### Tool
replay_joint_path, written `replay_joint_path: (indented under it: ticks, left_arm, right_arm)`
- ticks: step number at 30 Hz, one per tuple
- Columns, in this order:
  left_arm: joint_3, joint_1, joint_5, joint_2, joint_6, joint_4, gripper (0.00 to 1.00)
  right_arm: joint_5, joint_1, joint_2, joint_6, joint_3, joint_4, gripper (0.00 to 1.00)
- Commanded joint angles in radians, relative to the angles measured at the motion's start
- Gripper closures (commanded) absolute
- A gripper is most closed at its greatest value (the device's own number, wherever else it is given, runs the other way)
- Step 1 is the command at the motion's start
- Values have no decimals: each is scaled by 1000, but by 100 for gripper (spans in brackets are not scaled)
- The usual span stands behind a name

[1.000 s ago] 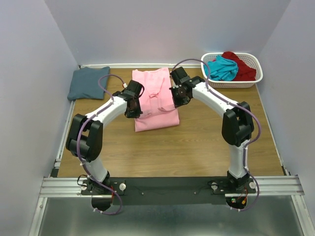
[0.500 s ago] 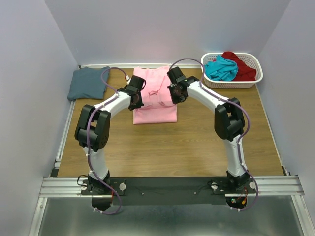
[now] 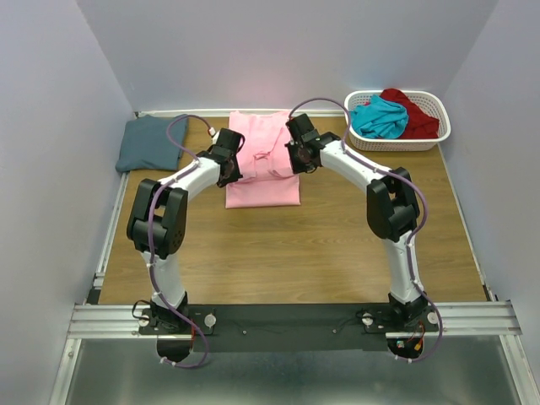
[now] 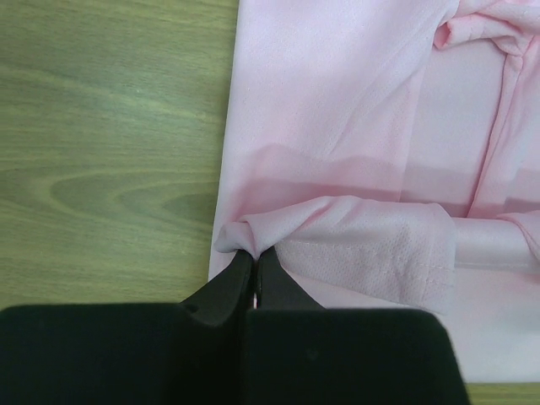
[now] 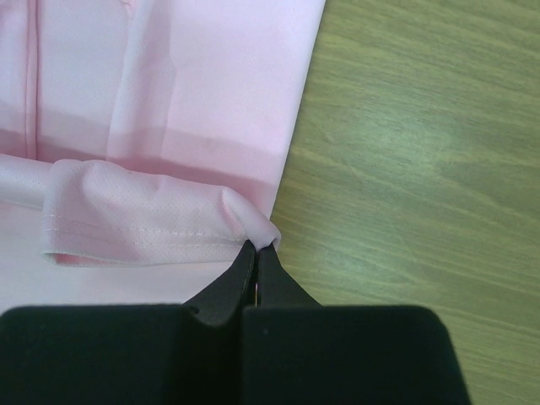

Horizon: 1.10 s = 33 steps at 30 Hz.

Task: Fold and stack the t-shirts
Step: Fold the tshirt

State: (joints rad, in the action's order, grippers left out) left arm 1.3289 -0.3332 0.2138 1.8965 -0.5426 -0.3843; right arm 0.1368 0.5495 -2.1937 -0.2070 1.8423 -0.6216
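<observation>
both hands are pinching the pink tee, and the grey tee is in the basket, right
No: the left hand and right hand pinch the pink tee, but the grey tee lies on the table, not in the basket; see the top view.

Left of the light pink cloth t-shirt (image 3: 263,190) lies the slate blue-grey cloth t-shirt (image 3: 152,143); to its right stands the white slotted plastic basket (image 3: 396,143).

Left forearm angled toward 1 o'clock, right toward 11. The left gripper (image 4: 255,253) and right gripper (image 5: 256,246) each pinched 2 fingers together on the pink t-shirt (image 3: 261,191).
</observation>
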Motion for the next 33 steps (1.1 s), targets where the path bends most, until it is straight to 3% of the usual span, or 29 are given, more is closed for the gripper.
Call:
replay_joint_path:
  ticks: [1, 13, 23, 32, 33]
  left_arm:
    - [-2, 31, 73, 24, 3, 28, 100]
    - [81, 42, 76, 111, 32, 48, 100]
    - [72, 49, 114, 95, 6, 53, 100]
    - [41, 60, 128, 21, -33, 78, 59]
    - [41, 63, 127, 10, -34, 82, 48]
  right_arm:
    - [47, -14, -31, 15, -20, 45, 98]
    - [84, -16, -81, 20, -15, 99, 94]
    - [90, -16, -83, 35, -2, 117, 90]
    - [57, -14, -41, 44, 28, 128, 62]
    - [53, -14, -34, 46, 29, 131, 61]
